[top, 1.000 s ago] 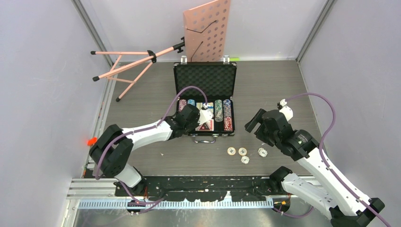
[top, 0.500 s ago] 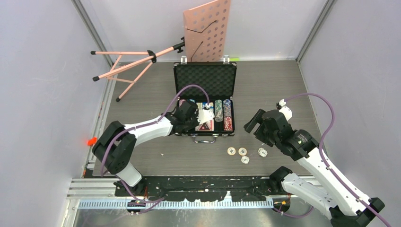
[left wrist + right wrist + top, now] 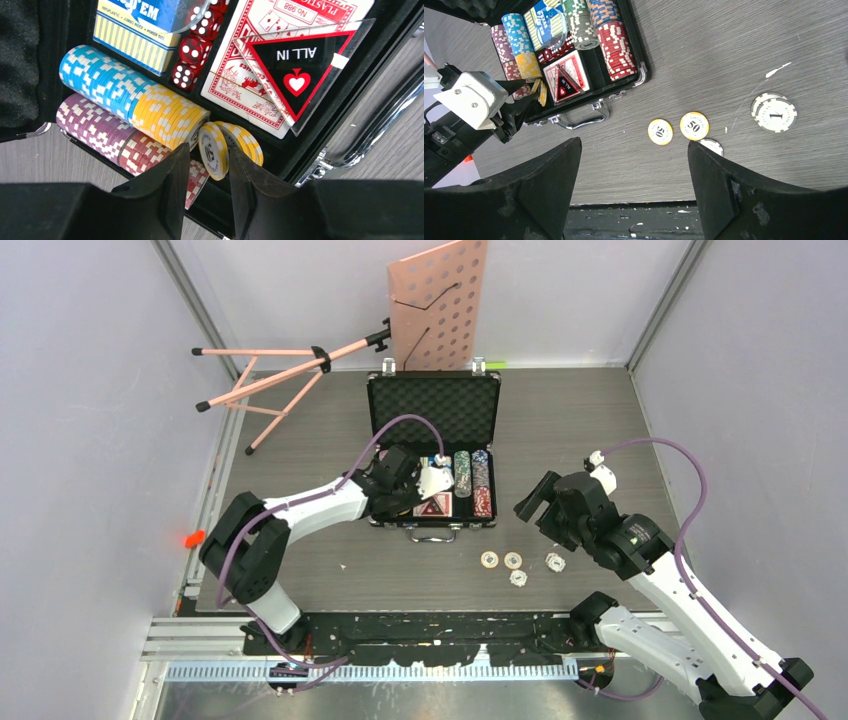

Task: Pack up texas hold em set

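The texas hold em set, a black ribbed briefcase (image 3: 433, 412) with foam lining and silver latches, lies open at the middle of the dark wood-grain worktop (image 3: 600, 420), with its lid toward the far edge and its handle toward me. From above, my left pincer (image 3: 418, 486) hangs over the case's left troughs and hides what it works on. My right pincer (image 3: 532, 502) hovers right of the case, and a few loose chips (image 3: 513, 560) lie flat toward the near edge. My left wrist camera fills that gap: a yellow-and-white poker chip (image 3: 216, 159) stands on edge between my fingers at the handle end of the yellow row, edge-on because that is how the rows pack. The jaws are partly parted, with a dark sliver beside the chip, so I judge I am not clamping it. Small red dice (image 3: 192, 50) and a red card deck (image 3: 240, 80) sit alongside. Only my right wrist camera shows the loose ones as two yellow fifties (image 3: 694, 125) and white chips (image 3: 774, 114), one seemingly atop another. That pincer gapes wide and empty above them.
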